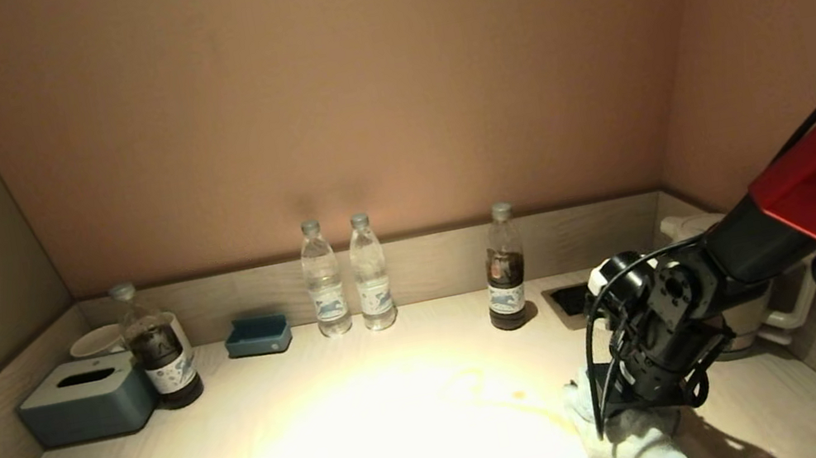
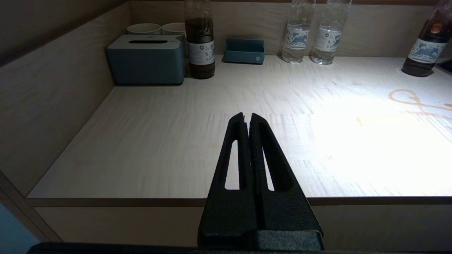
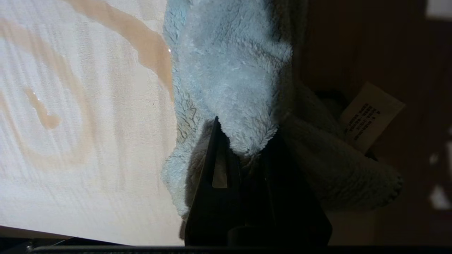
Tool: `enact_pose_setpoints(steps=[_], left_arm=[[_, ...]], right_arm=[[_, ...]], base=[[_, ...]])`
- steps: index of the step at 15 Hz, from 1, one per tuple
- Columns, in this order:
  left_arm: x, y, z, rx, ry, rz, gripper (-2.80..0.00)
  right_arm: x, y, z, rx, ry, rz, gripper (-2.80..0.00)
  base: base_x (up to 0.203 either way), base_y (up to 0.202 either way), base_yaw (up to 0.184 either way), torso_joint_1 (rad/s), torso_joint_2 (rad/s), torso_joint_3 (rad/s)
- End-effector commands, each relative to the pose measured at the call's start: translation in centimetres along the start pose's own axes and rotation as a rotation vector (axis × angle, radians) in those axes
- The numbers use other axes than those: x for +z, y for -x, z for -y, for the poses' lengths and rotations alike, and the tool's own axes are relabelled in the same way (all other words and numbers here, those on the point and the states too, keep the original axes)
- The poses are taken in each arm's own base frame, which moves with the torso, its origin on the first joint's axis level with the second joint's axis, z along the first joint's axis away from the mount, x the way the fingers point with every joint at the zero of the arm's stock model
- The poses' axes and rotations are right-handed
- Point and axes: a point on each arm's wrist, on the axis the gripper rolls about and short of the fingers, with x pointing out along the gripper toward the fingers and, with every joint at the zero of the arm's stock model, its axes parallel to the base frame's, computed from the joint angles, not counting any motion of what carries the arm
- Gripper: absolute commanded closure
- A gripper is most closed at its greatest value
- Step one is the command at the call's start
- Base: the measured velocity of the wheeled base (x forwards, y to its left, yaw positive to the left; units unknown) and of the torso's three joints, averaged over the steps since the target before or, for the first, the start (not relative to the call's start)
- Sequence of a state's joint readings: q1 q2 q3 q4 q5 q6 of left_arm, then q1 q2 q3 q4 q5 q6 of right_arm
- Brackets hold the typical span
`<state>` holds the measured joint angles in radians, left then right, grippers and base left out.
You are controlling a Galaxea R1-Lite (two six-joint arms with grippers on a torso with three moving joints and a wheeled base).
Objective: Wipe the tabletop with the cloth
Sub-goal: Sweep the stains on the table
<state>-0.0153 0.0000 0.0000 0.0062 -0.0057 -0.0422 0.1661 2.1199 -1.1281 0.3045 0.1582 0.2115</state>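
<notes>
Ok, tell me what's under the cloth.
The cloth, pinched by the right gripper, lies on the tabletop. A brown spill streak runs up to its edge; whether the streak continues beneath is hidden.

The cloth (image 1: 637, 444) is lying bunched on the tabletop (image 1: 345, 441), near its front right edge. It is pale, fluffy terry (image 3: 233, 74), folding over itself in soft lumps, with a printed label (image 3: 370, 116) sticking out at one side. One fold is sitting pinched between the right gripper's (image 3: 243, 141) fingers. The tabletop is light wood grain, and a brown looping spill (image 3: 148, 46) is streaking it, one streak running up to the cloth's edge.
</notes>
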Motion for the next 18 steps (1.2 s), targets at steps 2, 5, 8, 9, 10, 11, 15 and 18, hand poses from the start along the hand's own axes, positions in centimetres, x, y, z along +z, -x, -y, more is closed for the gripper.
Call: enact_pose_setpoints(steps=[2,5,8,9,10,11,15,18], left_arm=[[0.0,0.0,0.0,0.0,0.001,0.0,0.0],[0.0,0.0,0.0,0.0,0.001,0.0,0.0],[0.0,0.0,0.0,0.0,0.001,0.0,0.0],[0.0,0.0,0.0,0.0,0.001,0.0,0.0],[0.0,0.0,0.0,0.0,0.001,0.0,0.0],[0.0,0.0,0.0,0.0,0.001,0.0,0.0],[0.0,0.0,0.0,0.0,0.001,0.0,0.0],[0.0,0.0,0.0,0.0,0.001,0.0,0.0]], right_arm=[[-0.6,0.0,-2.6,0.001,0.073,0.002,0.0],[-0.8,0.1,-4.1,0.01,0.117,0.012,0.0],[-0.5,0.0,-5.4,0.022,0.155,0.023,0.0],[-0.3,-0.2,-5.6,0.025,0.165,0.024,0.0],[-0.3,-0.2,-5.6,0.025,0.165,0.024,0.0],[-0.3,-0.2,-5.6,0.025,0.165,0.024,0.0],[2.5,-2.6,-7.2,0.042,0.182,0.05,0.0],[3.0,-2.1,-7.8,0.048,0.191,0.049,0.0]], base=[[0.0,0.0,0.0,0.0,0.0,0.0],[0.0,0.0,0.0,0.0,0.0,0.0],[0.0,0.0,0.0,0.0,0.0,0.0],[0.0,0.0,0.0,0.0,0.0,0.0],[0.0,0.0,0.0,0.0,0.0,0.0],[0.0,0.0,0.0,0.0,0.0,0.0],[0.0,0.0,0.0,0.0,0.0,0.0],[0.0,0.0,0.0,0.0,0.0,0.0]])
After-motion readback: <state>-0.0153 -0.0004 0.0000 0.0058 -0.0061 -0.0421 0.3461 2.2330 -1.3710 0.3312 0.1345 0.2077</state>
